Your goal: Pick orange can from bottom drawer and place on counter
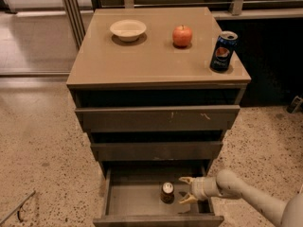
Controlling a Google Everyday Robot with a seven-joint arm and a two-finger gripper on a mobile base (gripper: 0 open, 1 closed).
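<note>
Three drawers in the cabinet; the bottom drawer [135,202] stands pulled out. Orange can [167,192] sits upright on the drawer floor, a little right of centre. Gripper [185,189] is inside the drawer, level with the can and just to its right, with the arm entering from the right. Jaws are spread and released, grasping nothing, tips pointing at the can. On the counter [142,63]: white bowl [128,30] toward the back-left corner, red apple [182,35] near the back edge, blue Pepsi can [223,51] upright at the right edge.
</note>
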